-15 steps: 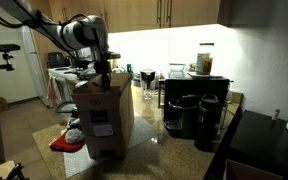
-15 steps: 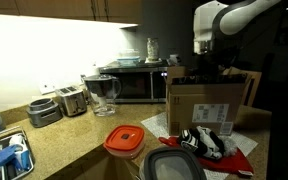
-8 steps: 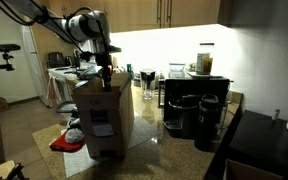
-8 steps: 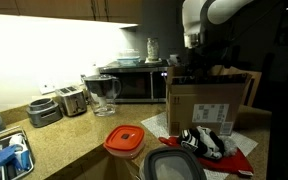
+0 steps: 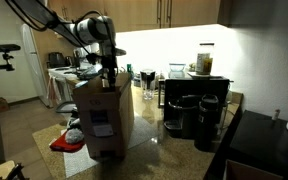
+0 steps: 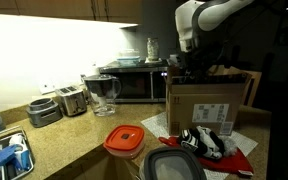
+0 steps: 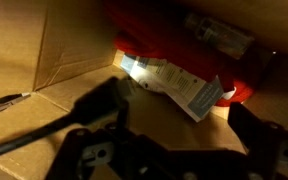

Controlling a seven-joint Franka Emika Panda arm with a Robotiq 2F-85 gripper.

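Note:
A tall brown cardboard box [image 5: 104, 118] [image 6: 209, 104] stands open-topped on the stone counter. My gripper [image 5: 108, 76] [image 6: 185, 64] hangs at the box's top opening, pointing down into it. In the wrist view the gripper [image 7: 179, 128] is open, with its dark fingers [image 7: 102, 102] spread wide and nothing between them. Below them, inside the box, lie a white and blue packet [image 7: 180, 83] and a folded red cloth [image 7: 174, 35] against the cardboard wall [image 7: 54, 50]. The gripper touches neither.
A black coffee maker [image 5: 194, 115] stands beside the box. A microwave [image 6: 134, 84], glass pitcher [image 6: 104, 93] and toasters [image 6: 59, 104] line the back. An orange-lidded container [image 6: 125, 140], a dark lid [image 6: 174, 166] and a red cloth with black-white items [image 6: 212, 145] lie in front.
The arm's wrist has shifted sideways over the box top, leftward in one exterior view and slightly rightward in the other. The jaws stay open; the box has not moved.

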